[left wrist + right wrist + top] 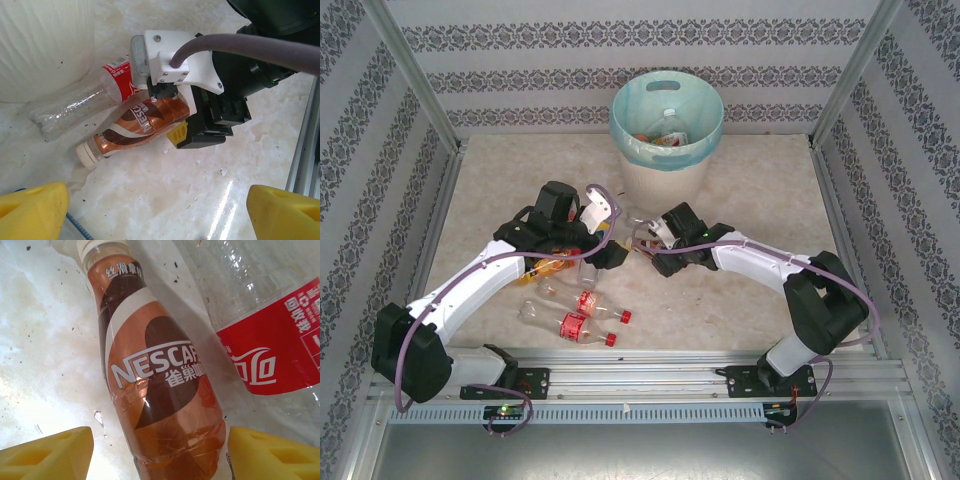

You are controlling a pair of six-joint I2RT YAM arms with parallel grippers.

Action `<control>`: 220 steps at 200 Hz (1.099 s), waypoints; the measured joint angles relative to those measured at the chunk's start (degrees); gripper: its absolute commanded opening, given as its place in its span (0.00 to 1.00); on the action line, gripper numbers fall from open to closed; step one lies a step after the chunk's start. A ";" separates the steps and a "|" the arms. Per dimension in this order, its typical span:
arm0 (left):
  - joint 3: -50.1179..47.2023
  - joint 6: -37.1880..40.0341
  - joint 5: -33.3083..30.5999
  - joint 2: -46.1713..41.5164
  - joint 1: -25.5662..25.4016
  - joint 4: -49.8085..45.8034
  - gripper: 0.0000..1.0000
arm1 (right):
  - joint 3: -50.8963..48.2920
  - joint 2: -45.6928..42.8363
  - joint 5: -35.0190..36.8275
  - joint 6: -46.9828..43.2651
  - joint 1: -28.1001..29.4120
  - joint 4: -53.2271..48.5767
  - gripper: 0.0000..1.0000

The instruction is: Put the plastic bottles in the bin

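Your right gripper [160, 455] spread around the brown coffee bottle [155, 390] lying on the counter [740, 300], red-labelled clear bottle [265, 340] just beside it, your left gripper [155, 215] spread wide above the counter, bin [665, 178] behind, bottles inside

1 bin [665, 183]; approx 7 bottles [574, 326] outside it, 2 more inside.
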 measured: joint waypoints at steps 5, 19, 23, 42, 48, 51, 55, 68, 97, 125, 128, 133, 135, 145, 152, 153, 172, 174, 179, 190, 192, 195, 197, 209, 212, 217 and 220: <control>0.02 0.00 -0.02 0.00 0.00 -0.02 0.92 | 0.00 0.28 -0.02 -0.02 0.00 -0.13 0.71; 0.00 0.00 -0.17 0.00 -0.04 0.00 0.92 | 0.02 1.38 -0.02 -0.02 0.00 -0.72 0.71; 0.00 0.00 -0.20 0.00 -0.11 0.00 0.92 | 0.04 1.79 -0.02 -0.04 0.00 -0.94 0.71; 0.00 0.00 -0.20 0.00 -0.42 0.00 0.92 | 0.22 3.80 -0.13 -0.17 0.00 -1.90 0.71; 0.02 0.00 -0.24 0.00 -0.48 0.00 0.92 | 0.39 4.37 -0.15 -0.20 0.00 -2.29 0.71; 0.00 0.00 -0.24 0.00 -0.48 0.00 0.92 | 0.50 4.72 -0.15 -0.20 0.00 -2.49 0.71; 0.00 0.00 -0.24 0.00 -0.52 0.00 0.92 | 0.61 5.01 -0.15 -0.20 0.00 -2.71 0.71; 0.00 0.00 -0.44 0.00 -0.63 0.00 0.92 | 1.25 5.90 -0.15 -0.22 0.00 -3.39 0.70; 0.02 0.15 -1.11 0.00 -0.63 -0.02 0.93 | 2.51 6.82 -0.11 -0.24 0.37 -3.89 0.66; 0.02 0.72 -1.53 0.00 -0.63 -0.02 0.93 | 2.71 6.78 -0.07 -0.28 0.81 -3.96 0.58; 0.00 0.81 -1.55 0.00 -0.63 -0.02 0.93 | 2.71 6.78 -0.07 -0.20 0.92 -3.98 0.57; 0.00 0.87 -1.57 0.00 -0.63 -0.02 0.93 | 2.71 6.71 -0.04 -0.24 1.03 -3.98 0.55; 0.02 0.90 -1.60 0.00 -0.63 -0.02 0.93 | 2.71 6.64 -0.07 -0.20 1.03 -4.00 0.55; 0.00 1.05 -1.68 0.00 -0.63 -0.02 0.93 | 2.71 6.29 -0.04 -0.42 1.44 -4.31 0.52; 0.02 1.07 -1.70 0.00 -0.63 -0.02 0.93 | 2.71 5.97 -0.09 -0.44 1.53 -4.55 0.52; 0.00 1.07 -1.70 0.00 -0.63 -0.02 0.93 | 2.69 5.86 -0.11 -0.35 1.62 -4.59 0.52; 0.00 1.09 -1.73 -0.02 -0.63 0.00 0.93 | 2.51 4.00 -0.15 -0.66 2.27 -4.98 0.50; 0.00 1.09 -1.73 -0.02 -0.63 0.00 0.93 | 2.49 3.80 -0.17 -0.66 2.29 -5.01 0.50; 0.00 1.09 -1.73 -0.02 -0.63 0.00 0.93 | 2.36 3.06 -0.17 -0.68 2.60 -5.03 0.50; 0.02 1.14 -1.92 -0.15 -0.63 0.00 0.93 | 2.25 1.66 -0.22 -0.85 2.91 -5.38 0.50; 0.00 1.14 -1.99 -0.20 -0.63 0.00 0.93 | 2.23 1.36 -0.20 -0.85 2.97 -5.42 0.50; 0.00 1.16 -2.10 -0.24 -0.63 0.00 0.93 | 2.21 0.94 -0.26 -0.92 3.02 -5.49 0.49; 0.00 1.16 -2.16 -0.28 -0.63 0.00 0.93 | 2.19 0.72 -0.33 -0.96 3.02 -5.53 0.49; 0.00 1.22 -2.67 -0.81 -0.63 0.00 0.93 | 1.99 -0.94 -0.68 -1.27 3.50 -5.81 0.48; 0.00 1.25 -2.78 -1.01 -0.63 0.02 0.92 | 1.99 -1.40 -0.76 -1.29 3.65 -5.97 0.49; 0.00 1.25 -2.93 -1.38 -0.63 0.02 0.92 | 1.97 -2.08 -1.01 -1.36 3.76 -6.23 0.48; 0.02 1.25 -3.08 -1.57 -0.63 0.02 0.92 | 1.97 -2.51 -1.18 -1.42 3.91 -6.29 0.48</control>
